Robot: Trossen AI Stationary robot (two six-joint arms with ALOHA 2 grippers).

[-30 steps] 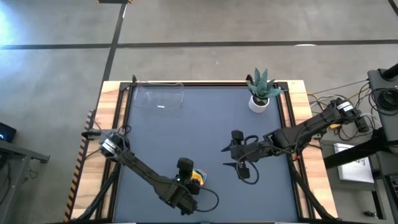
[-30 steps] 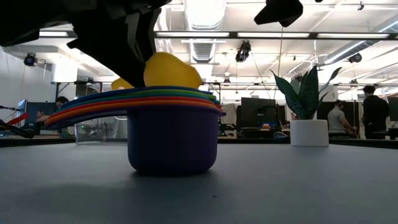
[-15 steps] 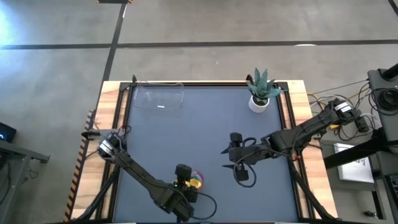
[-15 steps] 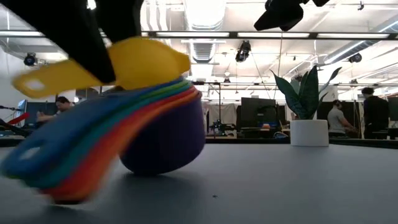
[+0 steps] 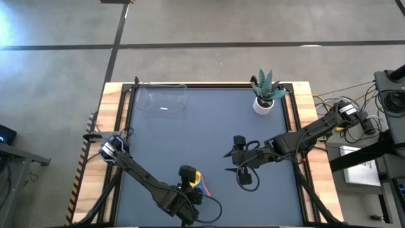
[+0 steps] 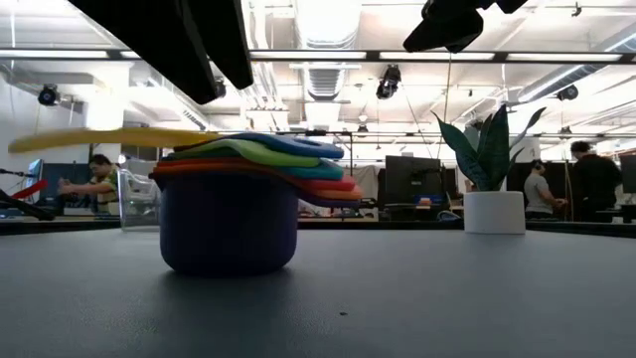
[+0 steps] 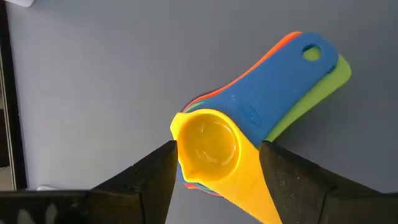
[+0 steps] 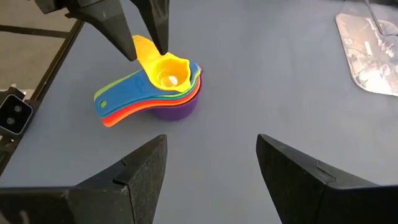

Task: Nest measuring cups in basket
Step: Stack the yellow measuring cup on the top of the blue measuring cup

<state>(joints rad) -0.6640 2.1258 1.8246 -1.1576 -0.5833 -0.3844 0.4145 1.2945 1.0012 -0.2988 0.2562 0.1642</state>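
Note:
The measuring cups (image 5: 195,180) stand nested in one stack near the table's front edge. The purple cup (image 6: 229,224) is at the bottom, resting on the table, and the yellow cup (image 7: 208,146) is on top. The yellow handle (image 6: 99,137) sticks out at about a right angle to the blue handle (image 7: 280,87) and the green one. My left gripper (image 7: 217,149) hangs open just above the stack, one finger on either side of the yellow cup and clear of it in the low view (image 6: 231,88). My right gripper (image 5: 228,159) waits open at mid-table. The clear basket (image 5: 163,101) stands at the far left.
A white pot with a spiky green plant (image 5: 264,101) stands at the far right of the table. Wooden rails (image 5: 117,126) line the table's sides. People (image 6: 94,184) show in the room beyond the table's far edge.
My left gripper has let go of the yellow cup and risen a little above the stack. The stack tipped over onto its handles half a second ago. It now stands upright again, turned about, with the yellow cup seated on top.

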